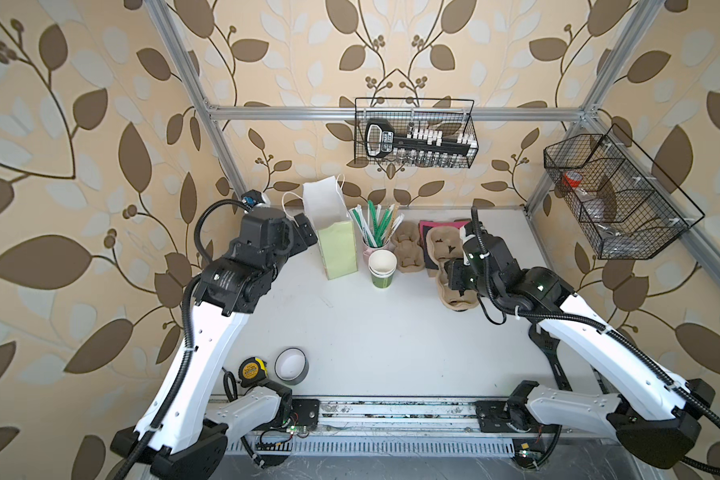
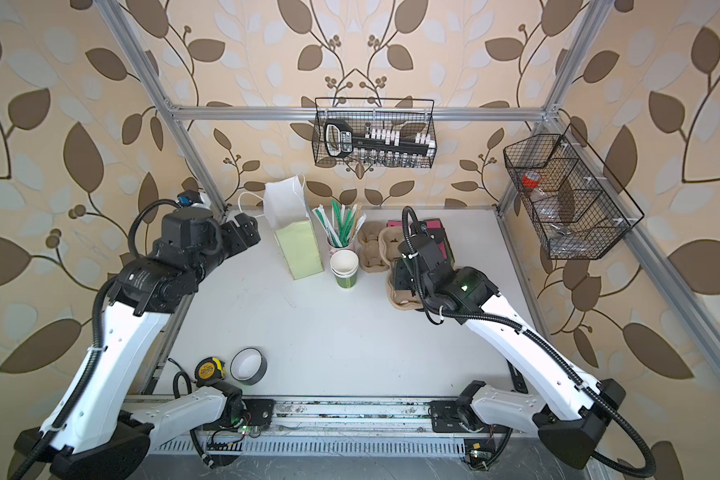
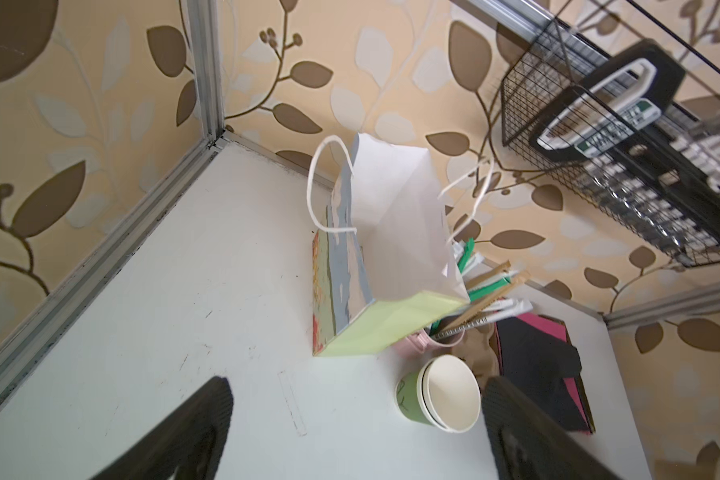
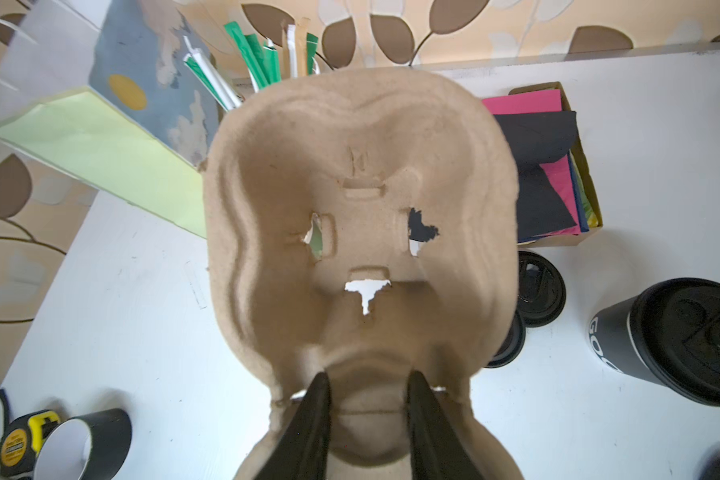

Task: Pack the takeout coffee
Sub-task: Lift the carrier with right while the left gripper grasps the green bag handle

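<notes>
We see the takeout coffee point(image 4: 678, 338) only in the right wrist view, cut by the picture's edge (the right arm point(image 1: 574, 313) hides it in both top views).

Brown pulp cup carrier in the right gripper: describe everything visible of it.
The brown moulded-pulp cup carrier is a fibrous tray of rounded wells; one well floor has torn slits. The right gripper is shut on the ridge between wells. Whether it rests on the white table is unclear.
</notes>
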